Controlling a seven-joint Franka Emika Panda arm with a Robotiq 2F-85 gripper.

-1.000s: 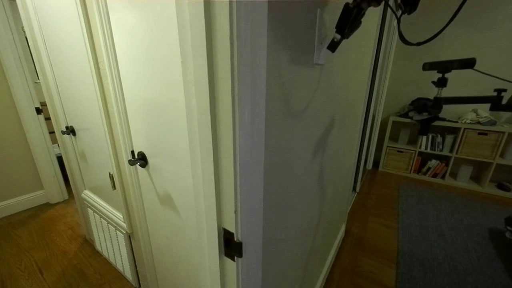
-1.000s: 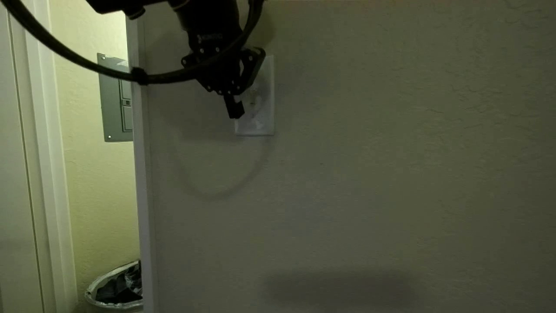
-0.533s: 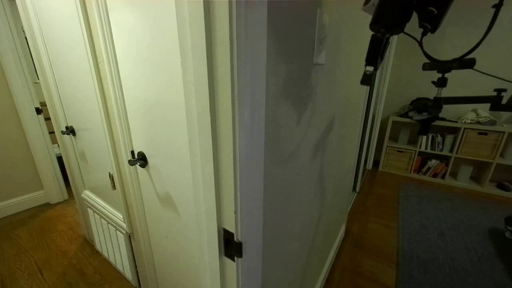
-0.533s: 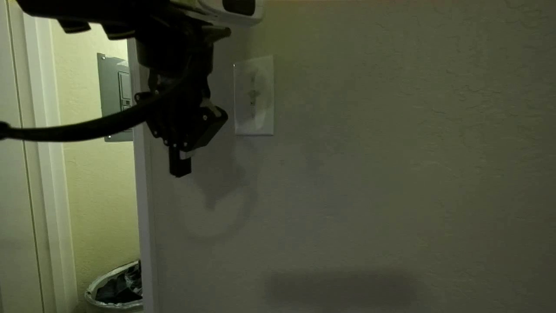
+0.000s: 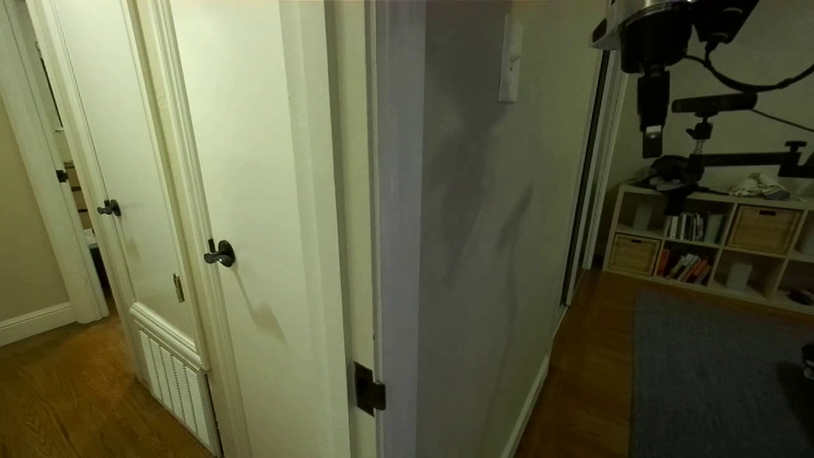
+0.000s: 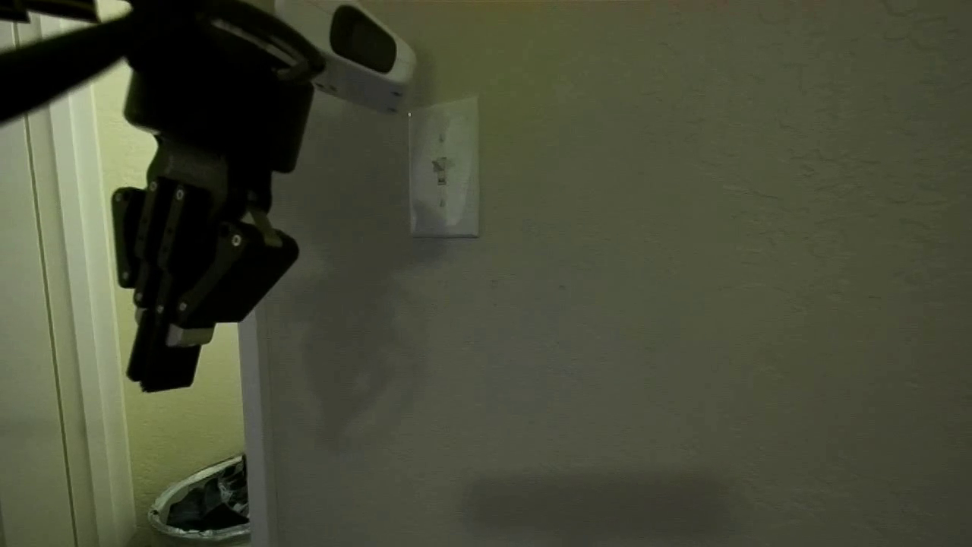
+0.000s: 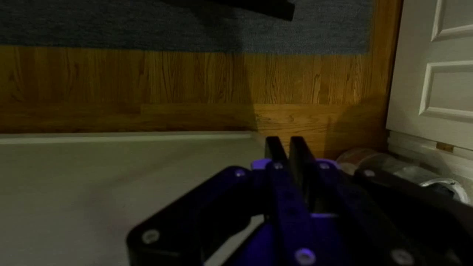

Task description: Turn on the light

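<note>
A: Is any writing to be read?

B: Book spines (image 5: 690,267) are seen in the white cube bookcase (image 5: 715,198), far right in an exterior view; their titles are too small to be read. The body of the two-finger gripper (image 7: 285,142) is too dark for markings to be made out.

A: Where is the light switch placed?

B: A pale, upright switch plate (image 6: 461,169) is mounted on the wall (image 6: 645,304) and is seen in both exterior views. Whether its small toggle (image 6: 441,175) is set up or down cannot be told.

A: And the fingers?

B: In the wrist view the fingers (image 7: 274,147) are set close together, a thin gap at most being left at the tips; nothing is seen to be held. Tips downward, the gripper is held well apart from the plate.

A: What is shown by single views?

B: Wicker baskets (image 5: 763,232) and, at left, two dark lever handles (image 5: 221,256) are shown in an exterior view only. A waste bin (image 6: 199,536) is shown at near left in an exterior view. Door panels (image 7: 452,87) with raised molding are recorded at right by the wrist view alone.
</note>
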